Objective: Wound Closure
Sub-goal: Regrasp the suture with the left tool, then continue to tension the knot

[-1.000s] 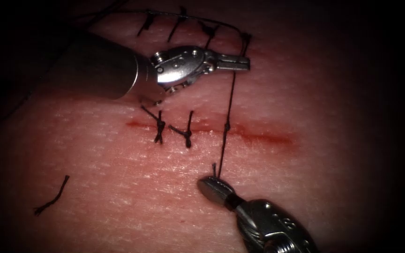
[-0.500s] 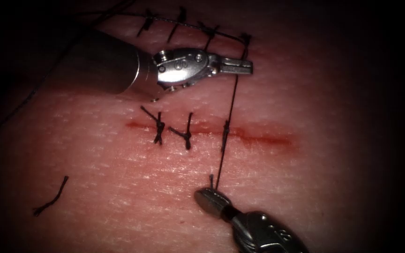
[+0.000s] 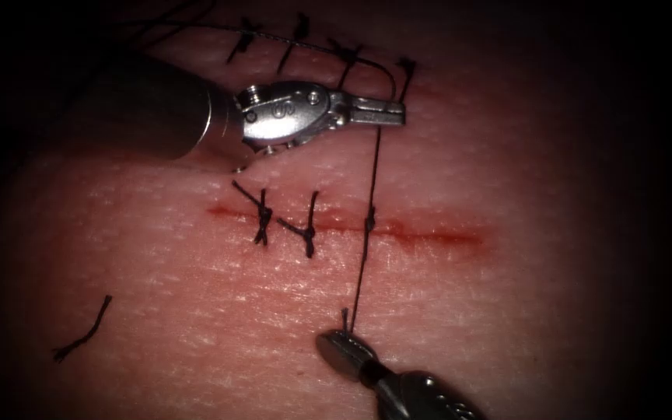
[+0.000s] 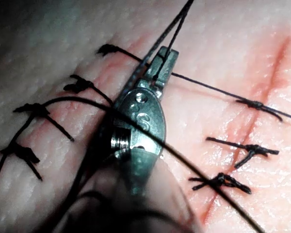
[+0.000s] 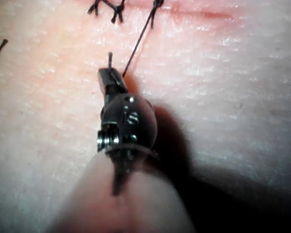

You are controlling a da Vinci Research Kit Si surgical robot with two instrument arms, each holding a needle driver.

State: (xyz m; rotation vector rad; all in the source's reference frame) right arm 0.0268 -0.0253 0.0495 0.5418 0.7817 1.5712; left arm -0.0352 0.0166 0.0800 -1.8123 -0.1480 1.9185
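Across the cut [image 3: 429, 232], thread [image 3: 365, 257] taut, both tools' fingers clenched on it, left tool [image 3: 386, 111], right tool [image 3: 337, 348].

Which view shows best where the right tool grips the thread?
The right wrist view: the right tool is shut on the thread near its short free end. The endoscope view shows the same grip from farther off; the left wrist view shows the strand crossing the cut.

A surgical training bench: a pale pink slab of pork tissue [image 3: 507, 311] with a red cut [image 3: 429, 232] closed by knotted black thread stitches [image 3: 262, 218], under two steel jawed instruments.
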